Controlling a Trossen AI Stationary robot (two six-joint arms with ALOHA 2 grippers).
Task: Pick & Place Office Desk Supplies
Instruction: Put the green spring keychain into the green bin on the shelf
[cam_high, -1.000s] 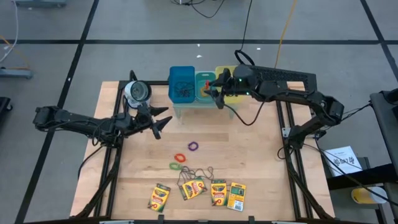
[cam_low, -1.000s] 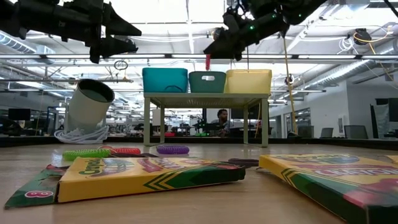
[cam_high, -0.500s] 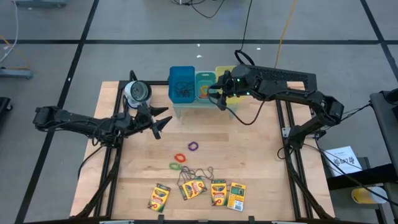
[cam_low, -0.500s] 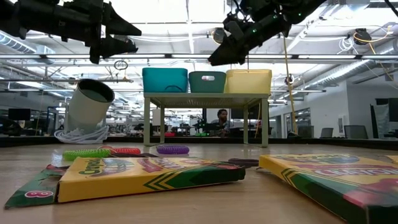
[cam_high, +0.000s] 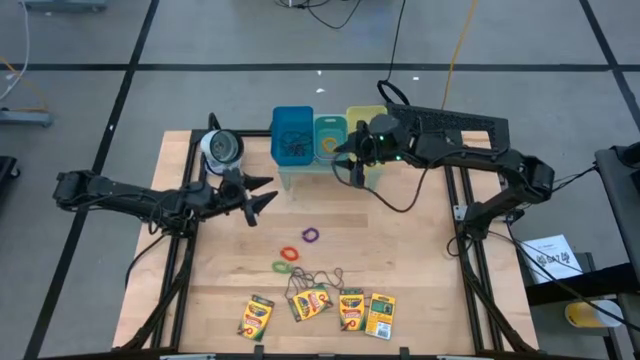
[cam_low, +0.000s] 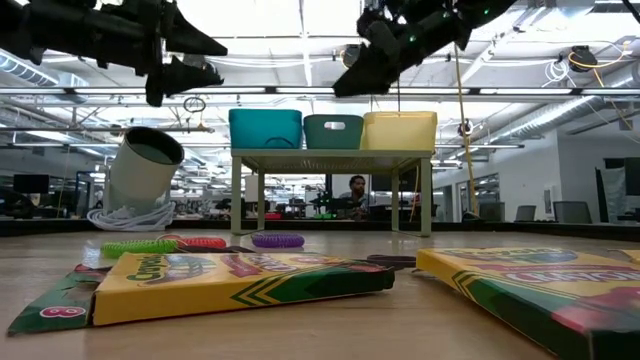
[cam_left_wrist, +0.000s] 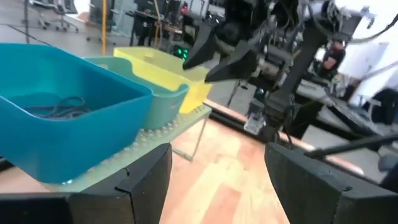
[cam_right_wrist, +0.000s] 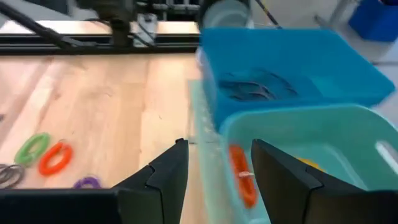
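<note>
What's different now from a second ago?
The right gripper let go of the orange ring band. It was dangling above the teal bin and now lies inside it. The left gripper, the crayon boxes and the other ring bands on the table stayed put.
</note>
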